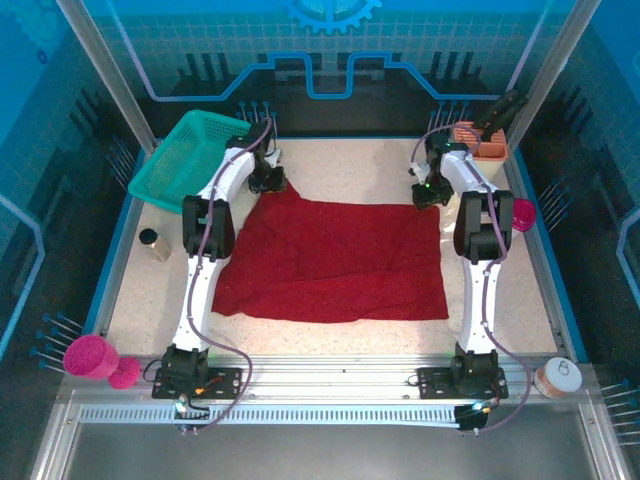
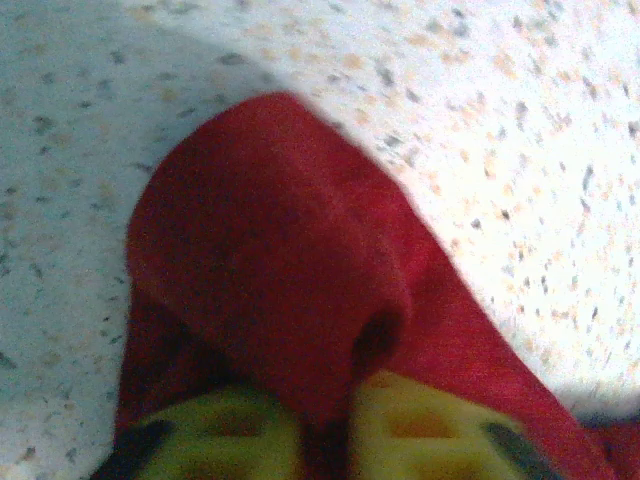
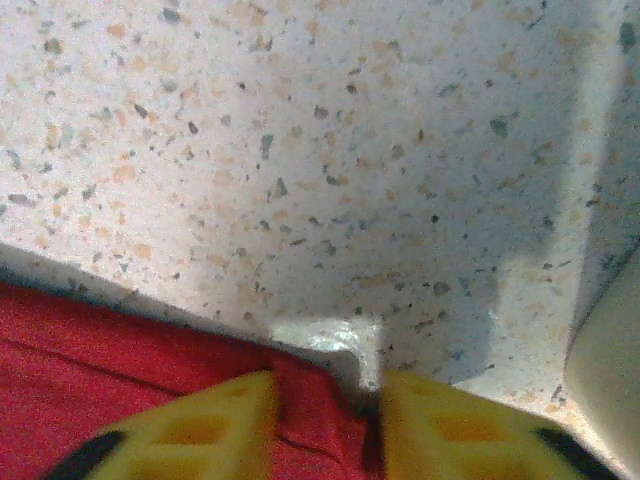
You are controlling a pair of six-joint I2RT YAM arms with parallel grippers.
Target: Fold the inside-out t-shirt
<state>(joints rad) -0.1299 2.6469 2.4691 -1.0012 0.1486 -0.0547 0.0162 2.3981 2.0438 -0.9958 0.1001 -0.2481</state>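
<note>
The inside-out t-shirt (image 1: pixel 330 260) lies spread flat in the middle of the top view, a dark red, roughly rectangular sheet on the speckled table (image 1: pixel 340 165). Its lower edge runs across the lower middle of the frame, and its upper left corner rises to a point.

At that upper left corner sits the left gripper (image 1: pixel 268 180). In the left wrist view its yellow fingers (image 2: pixel 225 435) stand at the bottom edge, pressed close on a raised fold of the red cloth that humps up through the centre of the frame, so this claw is pinching the shirt.

The right gripper (image 1: pixel 430 195) is at the shirt's upper right corner. In the right wrist view its yellow fingers (image 3: pixel 200 430) stand a little apart at the bottom edge. The cloth's corner lies in the gap between them, and red fabric fills the lower left. Whether they press on the cloth I cannot tell.

Around the shirt in the top view:
- A teal basket (image 1: pixel 190 160) sits tilted at upper left.
- A small dark cylinder (image 1: pixel 152 242) stands at mid left.
- An orange container (image 1: pixel 478 142) is at upper right.
- A pink brush-like thing (image 1: pixel 92 357) lies at lower left.
- A white round thing (image 1: pixel 557 377) is at lower right.
</note>
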